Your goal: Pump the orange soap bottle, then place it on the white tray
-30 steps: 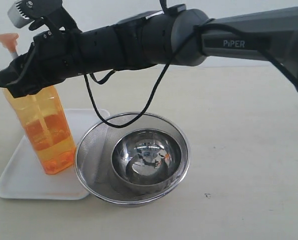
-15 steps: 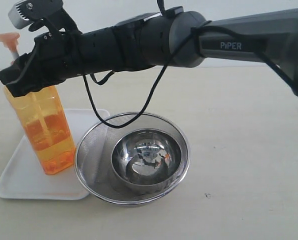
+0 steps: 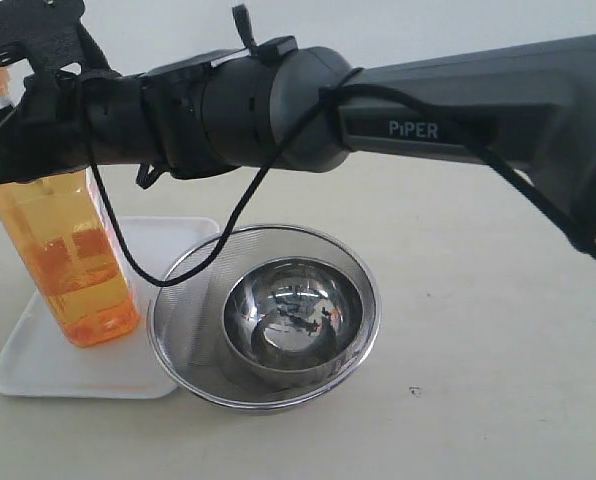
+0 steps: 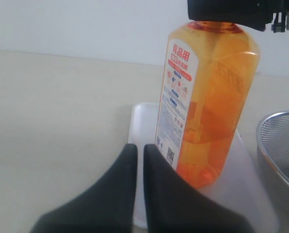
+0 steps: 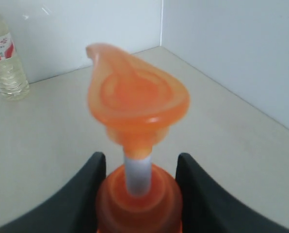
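The jaws of your right gripper (image 5: 140, 167) are part-closed against both sides of the orange collar (image 5: 139, 206). They hold the orange soap bottle (image 3: 68, 270) by its neck, just under the raised pump head (image 5: 137, 97). The jaws of your left gripper (image 4: 138, 158) are all but closed on nothing, low beside the bottle.

The bottle is at the lower left of the exterior frame, base over the white tray (image 3: 38, 370). Whether it rests there or hangs just above, you cannot tell.

I judge you are at the placing step. Next, settle the base flat, then open and draw clear without snagging the pump head.

The bottle's long axis is near upright, with the top leaning slightly left in the exterior frame. The spout points away from the right wrist.
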You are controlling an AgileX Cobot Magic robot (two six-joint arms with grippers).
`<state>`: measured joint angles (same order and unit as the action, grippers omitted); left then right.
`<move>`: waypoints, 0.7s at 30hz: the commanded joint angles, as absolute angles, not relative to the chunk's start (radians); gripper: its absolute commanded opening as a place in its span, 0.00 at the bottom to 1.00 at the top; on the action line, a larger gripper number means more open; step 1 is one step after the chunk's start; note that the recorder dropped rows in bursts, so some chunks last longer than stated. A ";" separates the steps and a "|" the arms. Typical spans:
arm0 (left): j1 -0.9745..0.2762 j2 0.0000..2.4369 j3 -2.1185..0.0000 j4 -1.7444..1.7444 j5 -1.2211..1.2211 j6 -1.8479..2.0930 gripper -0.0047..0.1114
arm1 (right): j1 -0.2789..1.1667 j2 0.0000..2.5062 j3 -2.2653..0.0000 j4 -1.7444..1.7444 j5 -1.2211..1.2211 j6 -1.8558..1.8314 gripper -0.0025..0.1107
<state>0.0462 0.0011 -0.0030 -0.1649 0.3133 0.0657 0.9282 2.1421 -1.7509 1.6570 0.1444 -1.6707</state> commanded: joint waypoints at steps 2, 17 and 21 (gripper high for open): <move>0.049 0.000 0.000 -0.176 0.312 0.060 0.08 | 0.951 2.134 -1.748 1.646 -0.012 -1.663 0.02; 0.049 0.000 0.000 -0.176 0.312 0.060 0.08 | 0.977 2.063 -1.748 1.639 -0.099 -1.681 0.02; 0.049 0.000 0.000 -0.176 0.312 0.060 0.08 | 0.977 2.063 -1.748 1.639 -0.130 -1.674 0.02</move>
<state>0.0462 0.0011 -0.0030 -0.1649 0.3133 0.0657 0.9755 2.1036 -1.7385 1.6542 -0.1023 -1.6708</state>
